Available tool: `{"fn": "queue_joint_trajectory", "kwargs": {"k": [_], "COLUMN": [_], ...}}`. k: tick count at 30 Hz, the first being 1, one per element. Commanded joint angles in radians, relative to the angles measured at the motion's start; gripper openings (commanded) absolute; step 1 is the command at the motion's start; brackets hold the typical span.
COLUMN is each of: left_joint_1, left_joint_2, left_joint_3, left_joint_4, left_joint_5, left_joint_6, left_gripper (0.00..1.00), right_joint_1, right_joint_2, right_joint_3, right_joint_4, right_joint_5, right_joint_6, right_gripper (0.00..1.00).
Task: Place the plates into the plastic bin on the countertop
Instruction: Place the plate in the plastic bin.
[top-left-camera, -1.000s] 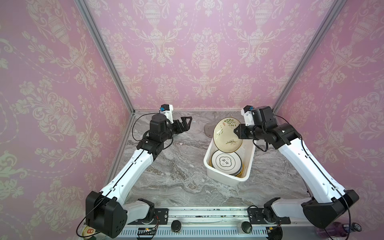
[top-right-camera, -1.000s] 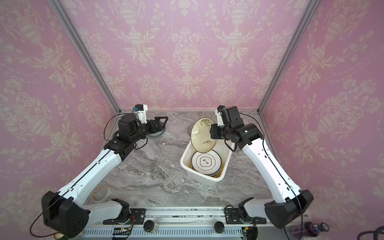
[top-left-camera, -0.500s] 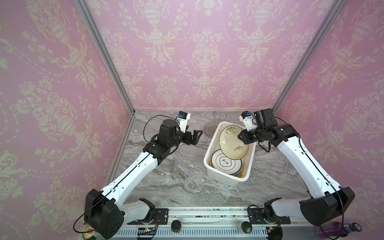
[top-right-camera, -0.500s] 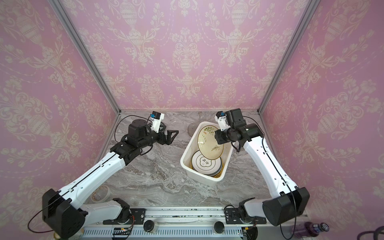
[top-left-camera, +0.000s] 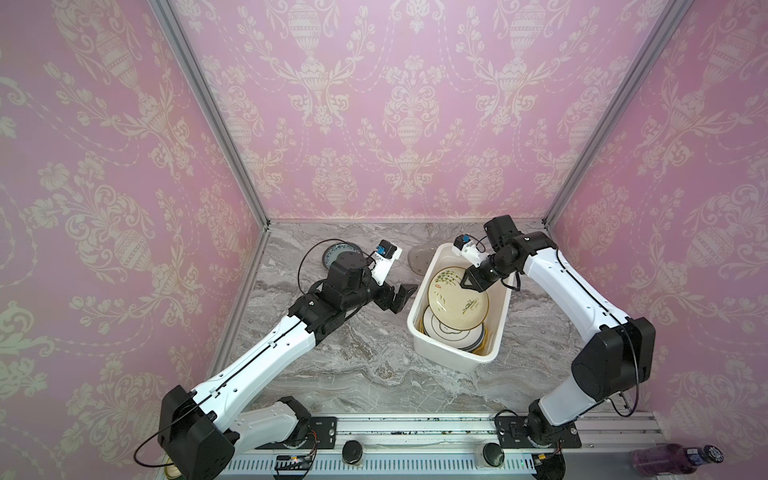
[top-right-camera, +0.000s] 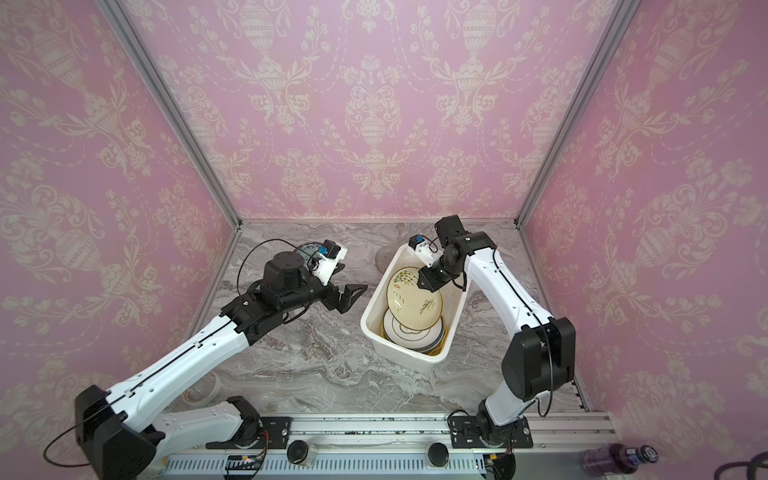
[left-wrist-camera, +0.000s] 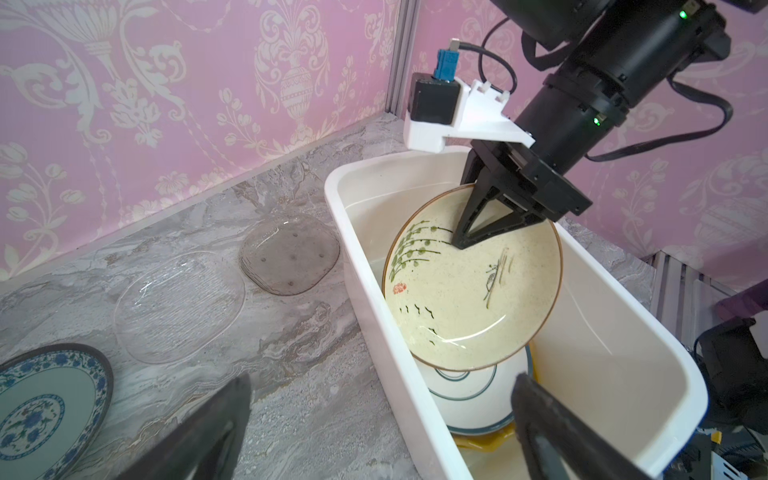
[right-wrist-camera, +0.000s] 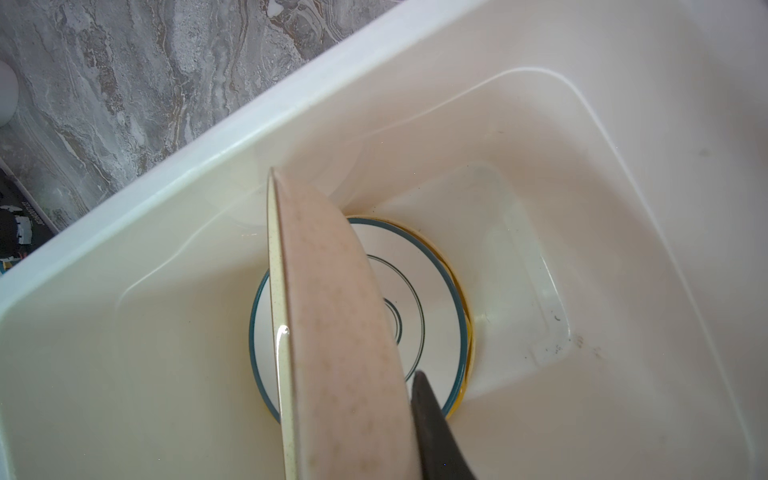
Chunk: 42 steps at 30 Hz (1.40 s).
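Cream floral plate (top-left-camera: 457, 305) hangs tilted inside the plastic bin (top-left-camera: 451, 362), its rim clamped by the right pincer (top-left-camera: 466, 286), above stacked white plates (top-left-camera: 451, 337). The left pincer (top-left-camera: 404, 294) gapes empty beside the bin, over the table (top-left-camera: 353, 365) where a teal plate (left-wrist-camera: 41, 411) lies.

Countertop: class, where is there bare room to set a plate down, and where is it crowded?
Free: the countertop stretch between plastic bin and front rail, and the strip between bin and right arm. Crowded: the back edge, where teal plate, clear plate and smoky plate lie; the bin, with a stack under the tilted cream plate.
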Motion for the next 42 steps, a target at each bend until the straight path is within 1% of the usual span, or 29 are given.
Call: {"fn": "queue_joint_trajectory", "kwargs": {"k": [1, 4, 8, 12, 19, 27, 30, 36, 42], "left_joint_1": [-0.006, -0.006, -0.007, -0.009, -0.052, -0.060, -0.062, -0.063, -0.068], "left_joint_2": [-0.017, -0.007, 0.017, 0.045, 0.086, 0.095, 0.098, 0.097, 0.098], "left_joint_3": [-0.003, 0.010, 0.027, 0.034, 0.049, 0.066, 0.077, 0.083, 0.091], "left_joint_4": [-0.057, -0.071, -0.069, -0.037, -0.012, -0.019, -0.031, -0.041, -0.050], "left_joint_5": [-0.039, -0.046, -0.042, -0.037, -0.061, -0.078, -0.081, -0.096, -0.106], "left_joint_6": [0.041, 0.051, 0.059, 0.022, 0.002, 0.019, 0.025, 0.028, 0.031], "left_gripper": [0.99, 0.99, 0.99, 0.99, 0.99, 0.99, 0.99, 0.99, 0.99], "right_joint_1": [-0.005, -0.006, -0.005, -0.006, -0.005, -0.005, -0.006, -0.005, -0.005], "right_joint_2": [0.027, 0.072, 0.102, 0.132, 0.168, 0.170, 0.170, 0.180, 0.200], "right_joint_3": [0.089, 0.119, 0.121, 0.116, 0.097, 0.032, 0.009, 0.006, 0.001], "right_joint_4": [-0.057, -0.098, -0.105, -0.104, -0.103, -0.040, -0.013, 0.013, 0.016], "right_joint_5": [-0.054, -0.058, -0.080, -0.095, -0.084, -0.105, -0.105, -0.123, -0.114], "right_joint_6": [-0.112, -0.154, -0.188, -0.215, -0.237, -0.224, -0.216, -0.206, -0.207], "right_gripper": [0.00, 0.00, 0.00, 0.00, 0.00, 0.00, 0.04, 0.09, 0.14]}}
